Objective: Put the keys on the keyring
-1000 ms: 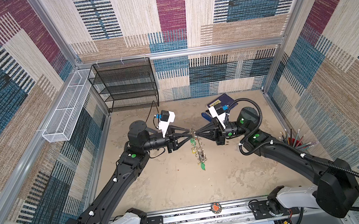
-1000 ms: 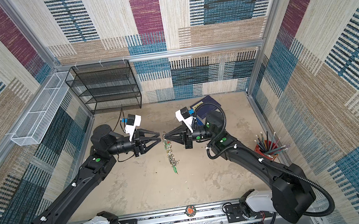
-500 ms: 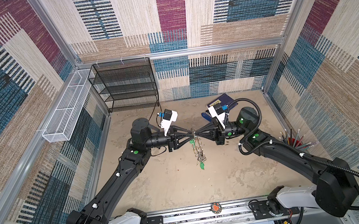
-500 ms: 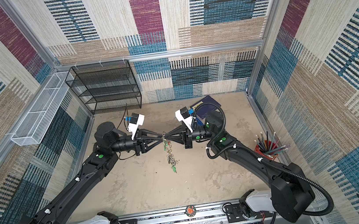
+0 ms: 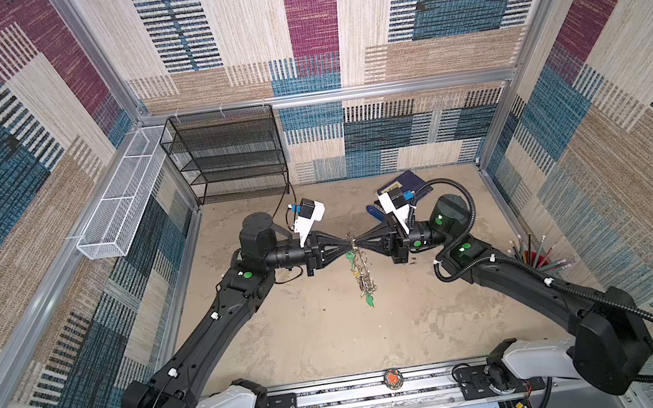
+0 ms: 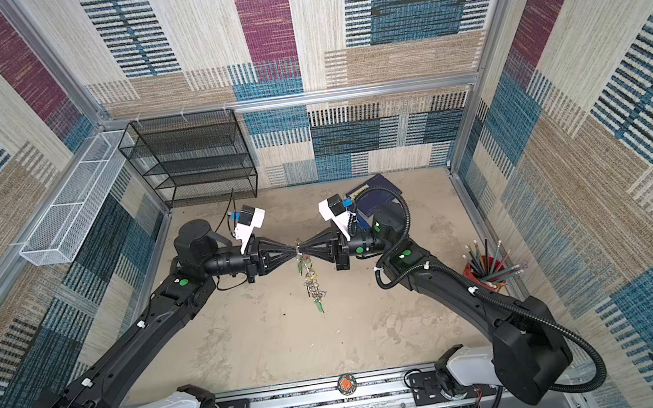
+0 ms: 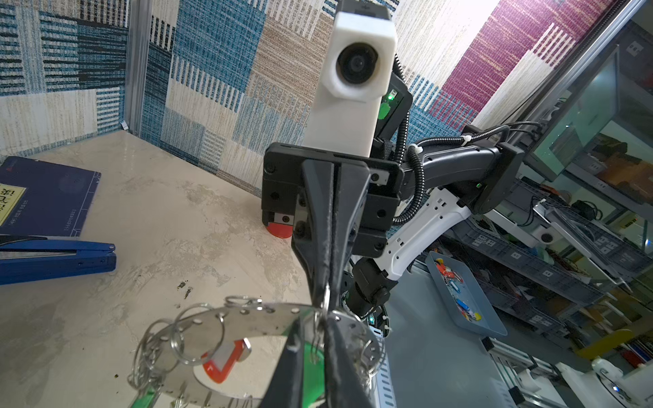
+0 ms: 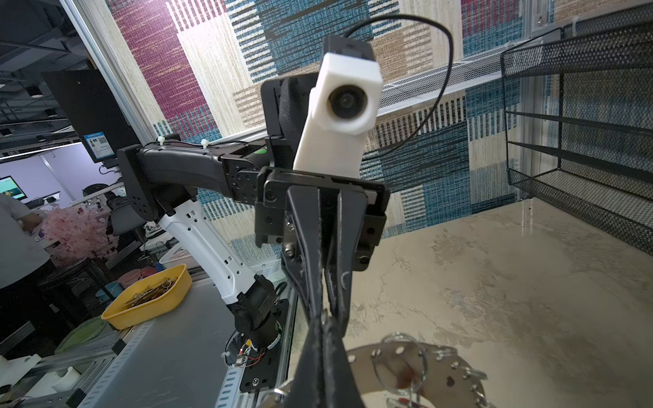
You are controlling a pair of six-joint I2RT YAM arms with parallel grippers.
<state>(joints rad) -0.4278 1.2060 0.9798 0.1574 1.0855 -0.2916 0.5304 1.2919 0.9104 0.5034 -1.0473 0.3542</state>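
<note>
Keyring hangs in the air over mid-table, held at its top rim where both grippers meet tip to tip from opposite sides, as both top views show. Right gripper: fingers pressed flat together, no gap, clamped on the rim. Left gripper: fingers closed to a thin slit, tips on the same stretch of rim, just beside the right tips. Can't tell whether they pinch the plate itself or a split ring there. The keyring is a flat grey metal plate with small holes along the edge. Loose silver split rings loop through the holes, and a red tag and a green tag dangle, green lowest. Individual keys are too small and tangled to pick out. Containers: red cup by the right wall holds splayed pencils. A white wire basket sits on the left wall and a black mesh rack at the back. Outside the cell, a yellow tub holds small metal bits and a grey-blue tray holds small coloured pieces. Blue book and blue stapler lie flat at the back of the table, which is beige, mottled and slightly glossy.
</note>
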